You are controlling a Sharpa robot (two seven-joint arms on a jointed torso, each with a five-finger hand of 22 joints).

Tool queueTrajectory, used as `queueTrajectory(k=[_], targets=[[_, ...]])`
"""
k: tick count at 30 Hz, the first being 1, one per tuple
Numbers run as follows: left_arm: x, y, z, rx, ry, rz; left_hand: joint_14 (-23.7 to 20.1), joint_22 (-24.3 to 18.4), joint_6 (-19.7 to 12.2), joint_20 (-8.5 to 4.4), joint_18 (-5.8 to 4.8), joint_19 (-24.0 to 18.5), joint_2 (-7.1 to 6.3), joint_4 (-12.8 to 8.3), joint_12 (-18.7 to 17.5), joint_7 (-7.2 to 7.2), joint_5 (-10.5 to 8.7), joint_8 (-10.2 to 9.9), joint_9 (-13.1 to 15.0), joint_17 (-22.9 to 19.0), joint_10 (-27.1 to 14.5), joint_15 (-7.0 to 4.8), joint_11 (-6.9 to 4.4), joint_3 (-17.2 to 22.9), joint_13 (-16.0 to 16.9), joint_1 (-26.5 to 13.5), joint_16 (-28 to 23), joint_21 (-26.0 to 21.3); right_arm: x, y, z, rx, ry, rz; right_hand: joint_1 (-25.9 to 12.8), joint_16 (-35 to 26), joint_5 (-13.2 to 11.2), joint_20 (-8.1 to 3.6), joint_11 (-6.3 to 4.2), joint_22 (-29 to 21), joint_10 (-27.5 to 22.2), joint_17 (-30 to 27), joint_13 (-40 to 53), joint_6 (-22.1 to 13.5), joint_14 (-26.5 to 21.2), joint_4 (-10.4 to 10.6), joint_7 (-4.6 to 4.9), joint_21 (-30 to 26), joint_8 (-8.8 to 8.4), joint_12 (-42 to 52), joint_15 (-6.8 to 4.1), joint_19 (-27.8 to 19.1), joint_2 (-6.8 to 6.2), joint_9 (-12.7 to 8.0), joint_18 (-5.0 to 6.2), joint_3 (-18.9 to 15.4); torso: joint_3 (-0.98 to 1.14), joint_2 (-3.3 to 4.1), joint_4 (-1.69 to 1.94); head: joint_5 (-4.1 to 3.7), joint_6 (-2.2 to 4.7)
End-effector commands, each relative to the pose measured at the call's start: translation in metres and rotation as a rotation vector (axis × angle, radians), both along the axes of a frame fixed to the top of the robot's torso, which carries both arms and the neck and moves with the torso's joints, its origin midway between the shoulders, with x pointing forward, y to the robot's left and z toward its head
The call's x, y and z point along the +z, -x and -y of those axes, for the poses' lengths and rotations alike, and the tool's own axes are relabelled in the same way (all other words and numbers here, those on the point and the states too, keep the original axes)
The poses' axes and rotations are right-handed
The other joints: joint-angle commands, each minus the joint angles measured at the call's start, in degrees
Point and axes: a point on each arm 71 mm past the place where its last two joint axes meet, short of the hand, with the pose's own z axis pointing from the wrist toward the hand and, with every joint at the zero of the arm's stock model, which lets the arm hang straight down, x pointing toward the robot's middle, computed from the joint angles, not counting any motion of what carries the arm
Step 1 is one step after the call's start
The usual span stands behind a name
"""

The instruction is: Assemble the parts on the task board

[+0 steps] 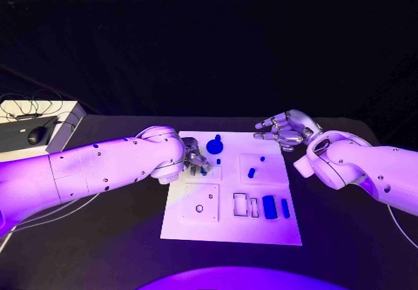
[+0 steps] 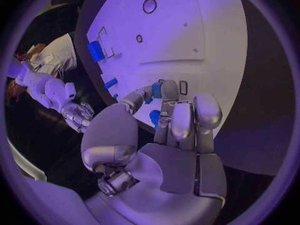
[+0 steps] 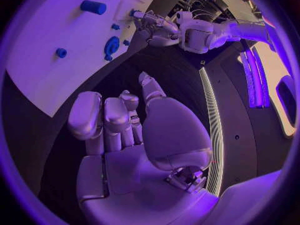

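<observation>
The left robot hand (image 1: 193, 158) reaches over the white task board's (image 1: 196, 229) upper left edge, fingers pinching a small blue part (image 2: 156, 90). The right robot hand (image 1: 286, 132) hovers off the board's upper right corner above the black tabletop (image 1: 348, 241), fingers loosely apart, holding nothing.

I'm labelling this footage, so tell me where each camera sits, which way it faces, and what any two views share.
Head view: on the robot's head, looking down at the task board; both arms, left hand, right hand.
Left wrist view: behind the left hand, facing the board.
Right wrist view: behind the right hand, facing the board's edge.
Shared: all three show the board and its blue parts.
</observation>
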Motion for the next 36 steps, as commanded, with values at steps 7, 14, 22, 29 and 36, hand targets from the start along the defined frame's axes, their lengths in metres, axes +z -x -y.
queueTrajectory(k=[7,14,22,29,36], targets=[[-0.0041,0.001,-0.0001,-0.014,-0.007,0.005,-0.05,0.08,4.22,0.09,-0.48,0.34,0.62,-5.3,0.03,-3.87,-0.02,0.24,0.05,-0.17,3.8,-0.24,-3.68,6.97,-0.09,1.18,0.23,0.07,-0.0003,0.0006,-0.0005,0.013,0.004,0.001,-0.72,-0.28,0.18,-0.08,-0.16,7.66,-0.38,-0.03,-0.04,0.08,0.13,-0.24,0.47,-0.36,0.12,-0.23,-0.18,-0.31,0.07,0.08,0.99,0.02,0.0,0.02,-0.06,-0.01,-0.14],[-0.0055,0.002,-0.0002,-0.017,-0.009,-0.001,-0.05,0.08,4.22,0.09,-0.48,0.34,0.62,-5.3,0.03,-3.87,-0.02,0.24,0.05,-0.17,3.8,-0.24,-3.68,6.97,-0.09,1.18,0.23,0.07,-0.0005,0.0008,-0.0004,0.014,0.004,0.0,-0.72,-0.28,0.18,-0.08,-0.16,7.66,-0.38,-0.03,-0.04,0.08,0.13,-0.24,0.47,-0.36,0.12,-0.23,-0.18,-0.31,0.07,0.08,0.99,0.02,0.03,0.01,0.0,-0.05,-0.24],[-0.0064,0.0024,-0.0007,-0.022,-0.015,0.001,-0.06,0.14,4.17,0.13,-0.46,0.35,0.56,-5.26,0.02,-3.85,-0.05,0.25,0.04,-0.22,3.75,-0.22,-3.66,6.96,-0.12,1.26,0.23,0.06,-0.0007,0.0009,-0.0005,0.015,0.004,-0.001,-0.72,-0.28,0.18,-0.08,-0.16,7.66,-0.38,-0.03,-0.04,0.08,0.13,-0.24,0.47,-0.36,0.12,-0.23,-0.18,-0.31,0.07,0.08,0.99,0.02,0.02,0.0,-0.03,0.01,-0.22],[-0.0066,0.0026,-0.0006,-0.026,-0.02,0.002,-0.06,0.18,4.18,0.14,-0.47,0.37,0.52,-5.26,0.03,-3.85,-0.02,0.26,0.04,-0.24,3.76,-0.22,-3.66,6.97,-0.13,1.32,0.23,0.09,-0.0008,0.0009,-0.0006,0.016,0.004,-0.001,-0.82,-0.32,0.22,-0.08,-0.15,7.64,-0.44,-0.07,-0.06,0.04,0.13,-0.19,0.49,-0.49,0.11,-0.29,-0.18,-0.32,0.13,0.08,1.0,-0.09,-0.01,0.02,0.03,0.01,-0.22],[-0.0079,0.0023,0.0016,-0.025,-0.018,0.0,-0.12,0.16,4.08,0.23,-0.4,0.31,0.37,-5.0,0.05,-3.84,-0.28,0.27,0.02,-0.42,3.69,-0.19,-3.61,6.38,-0.15,1.47,0.09,-0.05,-0.0008,0.0011,-0.0006,0.016,0.004,-0.002,-0.82,-0.32,0.22,-0.08,-0.15,7.64,-0.44,-0.07,-0.06,0.04,0.13,-0.19,0.49,-0.49,0.11,-0.29,-0.18,-0.32,0.13,0.08,1.0,-0.09,-0.01,0.03,-0.06,0.01,-0.2]])
